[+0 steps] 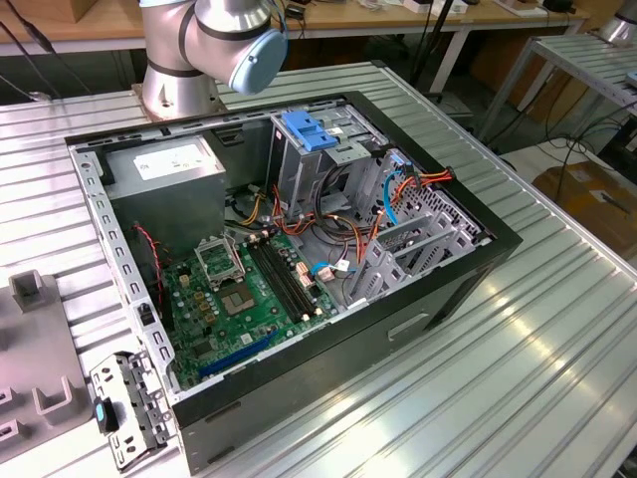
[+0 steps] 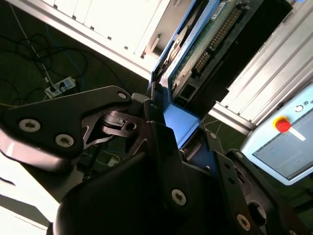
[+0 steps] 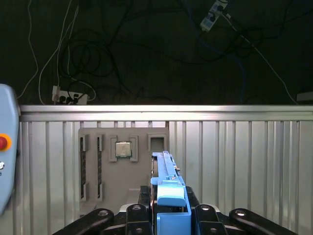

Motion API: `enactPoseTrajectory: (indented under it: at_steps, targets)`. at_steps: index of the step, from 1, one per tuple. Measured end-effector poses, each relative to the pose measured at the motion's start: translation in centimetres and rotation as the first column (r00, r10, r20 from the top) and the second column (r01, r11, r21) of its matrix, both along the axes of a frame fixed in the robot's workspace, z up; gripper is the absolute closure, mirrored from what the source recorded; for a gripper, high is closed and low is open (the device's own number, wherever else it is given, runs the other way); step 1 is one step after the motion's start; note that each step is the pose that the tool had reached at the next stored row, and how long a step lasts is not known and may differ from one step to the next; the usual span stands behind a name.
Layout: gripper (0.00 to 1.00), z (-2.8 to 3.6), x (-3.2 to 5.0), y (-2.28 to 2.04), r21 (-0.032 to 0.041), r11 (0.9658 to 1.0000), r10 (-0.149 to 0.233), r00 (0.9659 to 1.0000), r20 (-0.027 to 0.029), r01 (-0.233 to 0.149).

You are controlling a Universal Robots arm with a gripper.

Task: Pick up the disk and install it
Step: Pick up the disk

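— Checking the gripper (image 3: 169, 204) in the first wrist view. Wide apart or drawn in?

— Drawn in narrow, clamped on the disk (image 3: 165, 169). Black fingers (image 3: 145, 200) pressing it from either side. Held on edge, with the blue side rail (image 3: 171, 196) turned toward the camera.

— Same in the second wrist view?

— Same. Gripper (image 2: 183, 129) closed around the blue-railed end of the disk (image 2: 205, 39), showing the green circuit board on its underside.

— And where, exactly?

— Out over the ribbed metal table (image 3: 244, 161). Beyond it, a grey fixture tray (image 3: 105, 186) lying flat on the table, with a small square chip (image 3: 122, 149) seated in one pocket. Beside the tray, a pale pendant (image 3: 5, 161) with a red button.

— Anything from the exterior view?

— An open computer case (image 1: 418, 319) in the middle of the frame, resting on the table (image 1: 518, 378). Green motherboard (image 1: 239, 299) in its lower left part. Blue-handled drive cage (image 1: 309, 129) standing upright in the upper middle. Grey power supply (image 1: 164, 164) toward the exterior view's left of the cage. Arm base (image 1: 179, 60) at the top of the frame, behind the case.
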State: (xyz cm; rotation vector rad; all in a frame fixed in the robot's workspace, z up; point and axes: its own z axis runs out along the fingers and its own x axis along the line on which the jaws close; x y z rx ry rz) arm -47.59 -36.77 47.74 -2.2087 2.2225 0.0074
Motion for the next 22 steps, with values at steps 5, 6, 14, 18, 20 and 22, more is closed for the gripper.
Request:
enactPoseTrajectory:
  at_steps: [5,6,14,18,20,22]
  targets:
    - [0.63,0.53,0.00,0.00,-0.0001,1.0000,0.000,1.0000,-0.0001,0.000]
    - [0.63,0.64,0.00,0.00,-0.0001,1.0000,0.000,1.0000,-0.0001,0.000]
    - [0.63,1.66,0.00,0.00,-0.0001,1.0000,0.000,1.0000,0.0000,0.000]
    - [0.63,1.84,0.00,0.00,0.0001,1.0000,0.000,1.0000,0.0002,0.000]
    - [0.63,1.86,0.00,0.00,-0.0001,1.0000,0.000,1.0000,-0.0001,0.000]
    - [0.63,1.87,0.00,0.00,0.0000,1.0000,0.000,1.0000,0.0000,0.000]
